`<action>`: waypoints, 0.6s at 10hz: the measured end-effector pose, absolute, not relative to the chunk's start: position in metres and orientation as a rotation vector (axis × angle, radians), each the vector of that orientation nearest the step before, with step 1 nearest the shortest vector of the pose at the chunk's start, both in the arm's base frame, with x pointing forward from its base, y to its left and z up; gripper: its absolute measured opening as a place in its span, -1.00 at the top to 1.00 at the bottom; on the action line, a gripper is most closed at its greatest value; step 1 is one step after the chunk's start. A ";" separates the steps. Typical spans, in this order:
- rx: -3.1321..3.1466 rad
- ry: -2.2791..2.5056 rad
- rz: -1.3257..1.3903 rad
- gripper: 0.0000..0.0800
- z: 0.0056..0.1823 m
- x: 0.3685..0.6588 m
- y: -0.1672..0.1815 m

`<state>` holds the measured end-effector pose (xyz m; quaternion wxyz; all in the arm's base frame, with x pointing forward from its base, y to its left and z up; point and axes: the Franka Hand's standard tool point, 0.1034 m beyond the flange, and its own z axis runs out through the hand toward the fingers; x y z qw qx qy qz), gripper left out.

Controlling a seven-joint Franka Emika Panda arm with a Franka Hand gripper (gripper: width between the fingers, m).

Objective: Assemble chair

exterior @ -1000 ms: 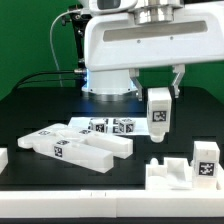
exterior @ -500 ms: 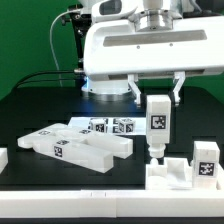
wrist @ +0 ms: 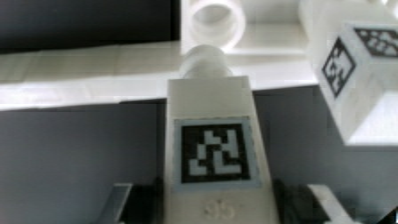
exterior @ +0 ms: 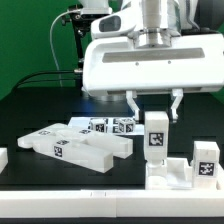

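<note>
My gripper is shut on a white chair leg with a black marker tag and holds it upright. Its lower end sits at the back left part of the white seat block at the front of the exterior view's right; I cannot tell whether it touches. A second tagged white post stands on that block. In the wrist view the leg runs out from between the gripper fingers toward the seat block; the second post is beside it.
A pile of long white tagged parts lies at the exterior view's left. Two small tagged cubes sit behind it. A white piece shows at the left edge. The robot base stands at the back.
The gripper has come down with the leg and shifted slightly to the exterior view's left, bringing the leg's lower end to the seat block.
</note>
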<state>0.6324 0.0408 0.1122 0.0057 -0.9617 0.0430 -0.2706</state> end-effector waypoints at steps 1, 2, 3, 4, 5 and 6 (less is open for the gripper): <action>-3.014 0.127 -0.841 0.29 0.108 0.631 0.043; -3.016 0.126 -0.837 0.29 0.106 0.630 0.043; -3.019 0.126 -0.830 0.29 0.103 0.629 0.042; -3.023 0.123 -0.823 0.29 0.099 0.629 0.043; -3.022 0.123 -0.834 0.29 0.098 0.631 0.043; -3.027 0.123 -0.826 0.29 0.093 0.630 0.042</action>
